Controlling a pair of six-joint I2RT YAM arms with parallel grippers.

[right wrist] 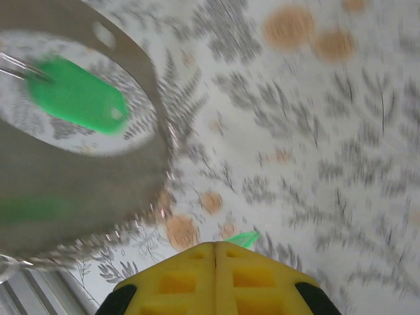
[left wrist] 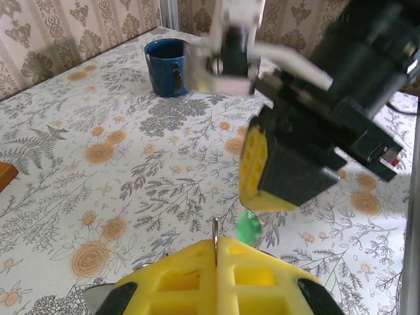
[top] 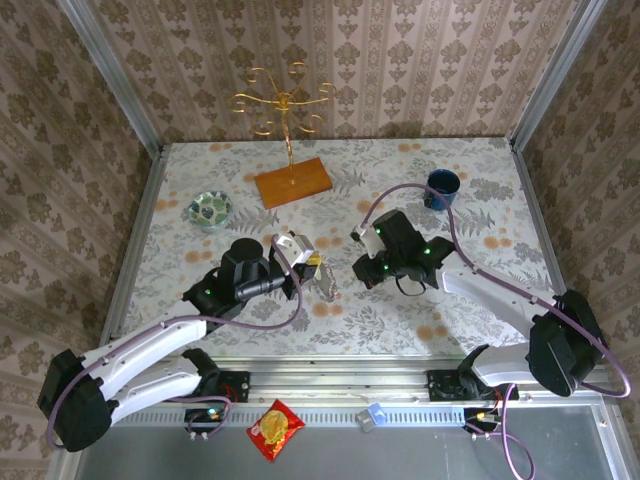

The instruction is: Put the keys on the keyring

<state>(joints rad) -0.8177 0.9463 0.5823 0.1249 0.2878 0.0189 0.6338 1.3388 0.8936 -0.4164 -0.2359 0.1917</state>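
My left gripper (left wrist: 216,244) is shut on the keyring (left wrist: 215,230), whose thin metal edge pokes up between the yellow fingers. In the right wrist view the keyring (right wrist: 79,190) is a blurred brown-grey band at the left, with one green key (right wrist: 75,98) visible through its loop. My right gripper (right wrist: 215,248) is shut on the other key (right wrist: 244,239), whose green tip sticks out past the fingertips. That key (left wrist: 249,226) hangs under the right fingers (left wrist: 262,164), just beyond my left fingertips. From above, the left gripper (top: 310,262) and right gripper (top: 360,272) nearly meet at mid-table, the keyring (top: 326,286) dangling between them.
A gold wire stand on a wooden base (top: 292,183) stands at the back. A small patterned bowl (top: 210,209) sits back left, a blue mug (top: 442,188) back right. A red snack packet (top: 275,430) lies on the rail in front of the table.
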